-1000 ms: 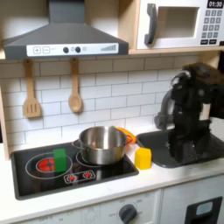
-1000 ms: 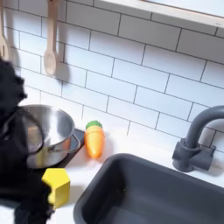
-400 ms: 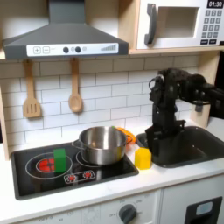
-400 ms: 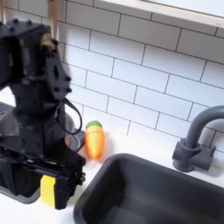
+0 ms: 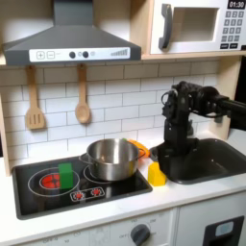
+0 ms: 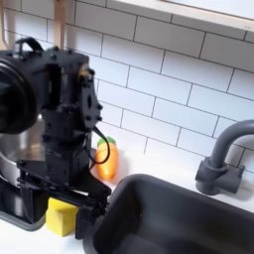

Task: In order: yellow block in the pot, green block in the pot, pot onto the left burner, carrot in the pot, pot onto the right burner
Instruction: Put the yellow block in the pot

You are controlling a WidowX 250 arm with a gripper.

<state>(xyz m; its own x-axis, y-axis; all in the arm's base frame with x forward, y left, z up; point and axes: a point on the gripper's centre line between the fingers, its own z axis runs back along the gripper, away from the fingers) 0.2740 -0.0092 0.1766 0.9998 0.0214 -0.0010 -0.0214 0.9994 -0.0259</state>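
In the first exterior view, the microwave carries a small display at its top right corner reading about 01:30. The keypad beneath it is too small to read.

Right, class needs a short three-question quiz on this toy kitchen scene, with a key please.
1. True or false: the yellow block already lies in the pot.
2. Which thing stands on the left burner in the first exterior view: A the carrot, B the green block, C a spoon?
3. Fill in: in the second exterior view the gripper hangs just above the ___ block.

Key: 1 false, it rests on the counter beside the cooktop; 2 B; 3 yellow.
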